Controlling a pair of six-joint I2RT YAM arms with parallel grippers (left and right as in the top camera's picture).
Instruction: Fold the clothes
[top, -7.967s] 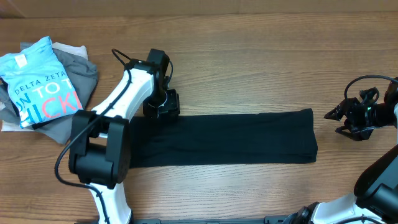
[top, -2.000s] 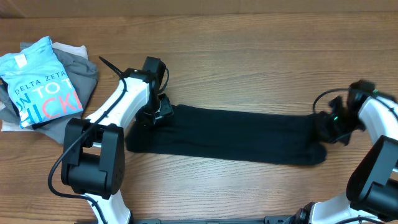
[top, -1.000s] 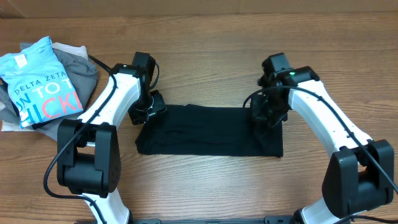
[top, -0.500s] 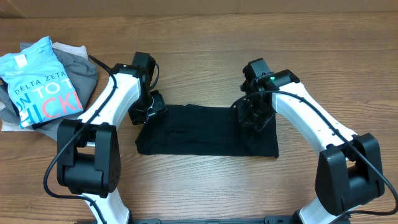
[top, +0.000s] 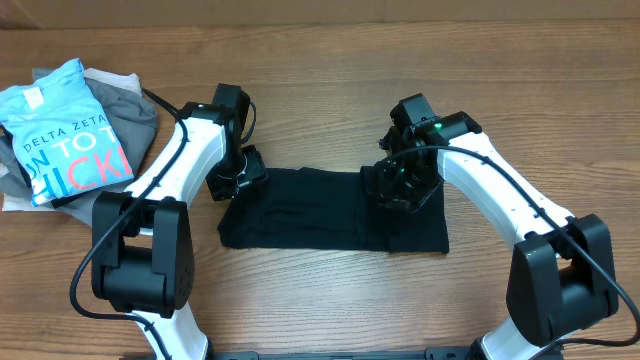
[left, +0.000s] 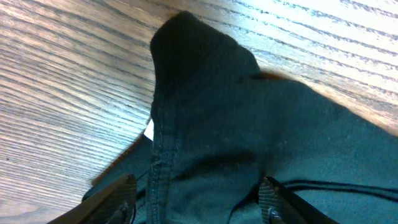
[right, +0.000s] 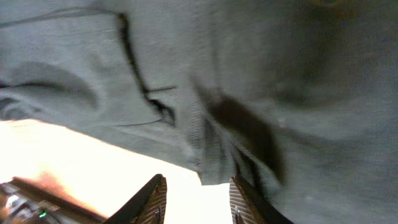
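The clothes (top: 300, 212) are one plain black garment lying flat mid-table, its right end folded back over itself. My left gripper (top: 237, 178) rests on its upper left corner. In the left wrist view, that gripper (left: 198, 190) stands open with its jaws wide, a stitched hem and bunched black fabric (left: 236, 112) between them and a small white tag (left: 149, 129) peeking out. My right gripper (top: 400, 186) hovers over the folded right part. In the right wrist view, it (right: 198, 186) is open, and the cloth's edge (right: 214, 168) hangs just above the gap.
A light blue tee with white and pink lettering (top: 60, 125) lies on grey garments (top: 135, 115) at the far left. The wooden table (top: 400, 60) extends behind and in front of the black cloth.
My right gripper has shifted a little left over the black cloth and closed partway, and the folded end now lies on the garment. The left arm has not moved.
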